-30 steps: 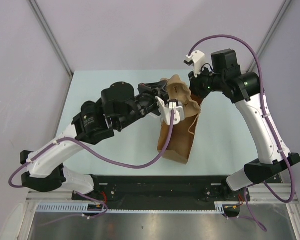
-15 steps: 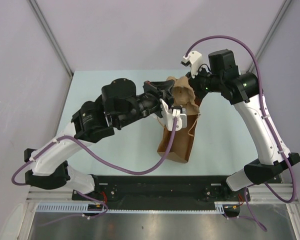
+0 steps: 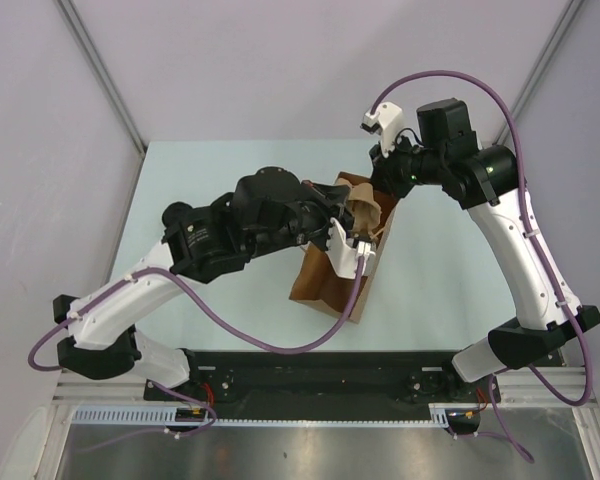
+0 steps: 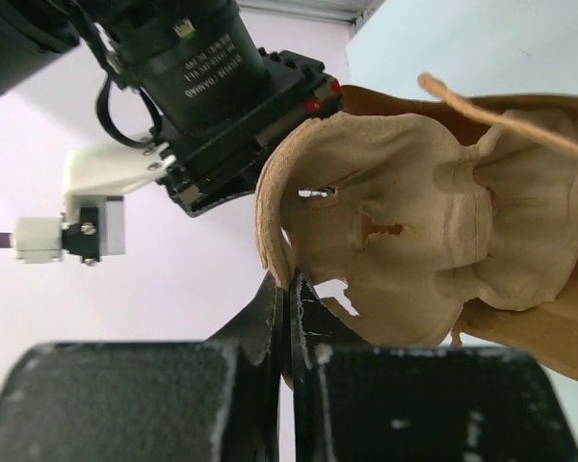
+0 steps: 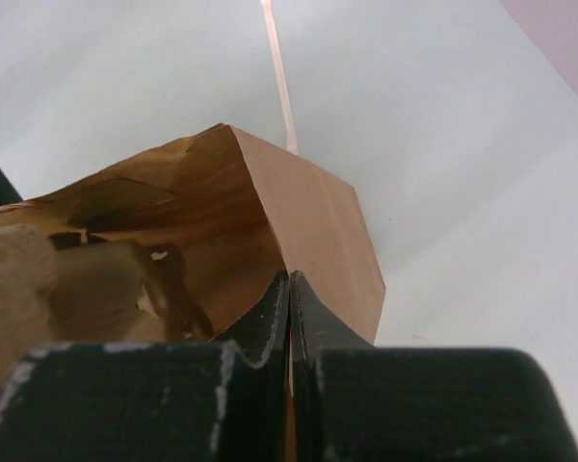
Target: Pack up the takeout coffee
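The takeout coffee shows in part on the table's left side, behind my left arm. A large brown paper bag [image 3: 325,282] lies on the table with its mouth toward the far side. My right gripper [image 3: 382,186] is shut on the bag's rim [image 5: 308,217] and holds the mouth up. My left gripper [image 4: 289,281] is shut on the edge of a pulp cup carrier [image 4: 419,236]. The carrier [image 3: 364,207] sits partly inside the bag's mouth, and its pale shape [image 5: 24,279] shows within the bag in the right wrist view.
The pale green table [image 3: 210,170] ends at grey walls on the left, right and far sides. The bag's paper handle [image 4: 506,120] arcs over the carrier. Both arms crowd the bag's mouth near the table's far middle.
My left arm has swung right and carried the carrier from above the bag's mouth down into it. The bag's near end has shifted left. The right gripper has kept its hold on the rim.
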{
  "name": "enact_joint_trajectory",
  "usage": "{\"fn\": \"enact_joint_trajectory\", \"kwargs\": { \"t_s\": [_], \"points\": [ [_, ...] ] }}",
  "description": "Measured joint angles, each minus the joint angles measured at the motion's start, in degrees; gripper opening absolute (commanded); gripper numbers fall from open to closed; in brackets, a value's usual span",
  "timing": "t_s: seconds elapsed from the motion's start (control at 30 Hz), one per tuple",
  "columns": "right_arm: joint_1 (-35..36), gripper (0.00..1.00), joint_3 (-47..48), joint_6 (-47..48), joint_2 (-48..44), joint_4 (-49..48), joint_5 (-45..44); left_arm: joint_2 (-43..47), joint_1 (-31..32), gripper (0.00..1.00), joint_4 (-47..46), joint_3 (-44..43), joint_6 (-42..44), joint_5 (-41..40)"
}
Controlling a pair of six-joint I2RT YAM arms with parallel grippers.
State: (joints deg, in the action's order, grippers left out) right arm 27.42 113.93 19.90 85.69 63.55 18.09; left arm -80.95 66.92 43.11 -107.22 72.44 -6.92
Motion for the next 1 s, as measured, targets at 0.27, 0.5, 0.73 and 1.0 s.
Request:
{"fn": "enact_joint_trajectory", "kwargs": {
  "t_s": [0.27,0.5,0.73,1.0],
  "points": [
    [0.0,0.0,0.0,-0.8,0.0,-0.1,7.8,-1.6,-1.2,0.0,4.3,-0.1,-2.6,3.5],
    [1.6,0.0,-1.6,-2.3,-0.2,-1.4,13.8,-4.1,-3.1,0.0,9.1,0.1,-6.2,6.0],
    [2.6,0.0,-5.2,-5.2,-0.7,-4.4,16.7,-4.5,-4.2,0.0,9.4,3.3,-10.7,6.1],
    [2.6,0.0,-8.8,-6.4,-0.9,-8.3,17.2,-5.7,-7.3,0.0,7.4,7.6,-15.1,5.6]
  ]
}}
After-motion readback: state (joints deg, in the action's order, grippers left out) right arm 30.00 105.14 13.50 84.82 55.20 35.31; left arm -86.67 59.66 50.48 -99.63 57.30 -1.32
